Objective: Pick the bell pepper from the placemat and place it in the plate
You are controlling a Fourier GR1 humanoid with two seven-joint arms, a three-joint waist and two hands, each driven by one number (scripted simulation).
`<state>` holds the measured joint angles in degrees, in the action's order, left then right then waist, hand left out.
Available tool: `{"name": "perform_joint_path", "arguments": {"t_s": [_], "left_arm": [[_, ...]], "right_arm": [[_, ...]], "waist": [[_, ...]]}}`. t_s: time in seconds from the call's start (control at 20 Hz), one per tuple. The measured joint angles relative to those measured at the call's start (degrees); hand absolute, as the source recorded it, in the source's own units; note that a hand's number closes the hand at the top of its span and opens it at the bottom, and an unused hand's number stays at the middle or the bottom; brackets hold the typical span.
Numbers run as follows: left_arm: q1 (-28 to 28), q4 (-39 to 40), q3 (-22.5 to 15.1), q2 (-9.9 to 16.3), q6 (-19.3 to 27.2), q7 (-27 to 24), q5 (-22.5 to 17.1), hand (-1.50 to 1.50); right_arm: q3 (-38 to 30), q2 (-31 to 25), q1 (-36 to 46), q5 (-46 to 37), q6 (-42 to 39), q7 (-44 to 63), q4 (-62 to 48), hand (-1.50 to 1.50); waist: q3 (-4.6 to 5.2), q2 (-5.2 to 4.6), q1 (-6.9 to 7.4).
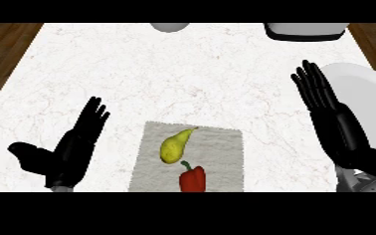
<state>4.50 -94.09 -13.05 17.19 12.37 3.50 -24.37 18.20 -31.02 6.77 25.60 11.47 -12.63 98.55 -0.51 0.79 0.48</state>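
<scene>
So: white marbled table [183,69] seen from above, w/ brown wood showing at both top corners. Grey cloth placemat [220,152] lies near the bottom edge, centre. On it, a red bell pepper [192,178] w/ green stem pointing up, sitting at the mat's lower middle, partly cut off by the view's lower edge. Just above it, close but whether touching I can't tell, a yellow pear [173,147], tilted, stem end toward upper right.

Left hand [73,147] is on the left, beside the mat but apart from it; fingers straight & released, pointing up-right, thumb sticking out to the left, holding nothing. Right hand [334,122] is at the right side, well apart from the mat; fingers straight, together, pointing up & slightly left, also released, nothing in it.

White plate [356,87] sits at the right edge, partly hidden behind the right hand & partly cut by the frame. Pepper is well apart from it.

At the top edge: a grey rounded obj [170,27] near centre, only its lower part visible, and a white-and-dark appliance [305,30] toward the top right, also cut off; can't tell what either is.
</scene>
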Motion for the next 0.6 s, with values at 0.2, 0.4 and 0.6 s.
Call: {"name": "perform_joint_path", "arguments": {"t_s": [0.2, 0.4, 0.6], "left_arm": [[-0.53, 2.01, -0.51, 0.58, 1.22, 2.59, 2.99, 0.00], [-1.14, 5.91, -1.75, 0.91, 2.05, 4.92, 5.11, 0.00], [-1.18, 7.81, -2.87, 0.15, 1.63, 5.65, 5.64, 0.00]], "right_arm": [[-0.27, 0.83, 5.02, -2.57, 1.40, 5.04, 1.78, 1.50], [0.66, -4.43, 9.98, -11.83, 4.66, 10.05, 0.42, 1.50], [2.95, -0.28, 7.20, -21.66, 17.26, 12.55, 0.97, -1.50]], "waist": [[0.32, -0.50, -0.08], [1.00, -0.61, -0.83], [0.75, -0.63, -1.19]]}}
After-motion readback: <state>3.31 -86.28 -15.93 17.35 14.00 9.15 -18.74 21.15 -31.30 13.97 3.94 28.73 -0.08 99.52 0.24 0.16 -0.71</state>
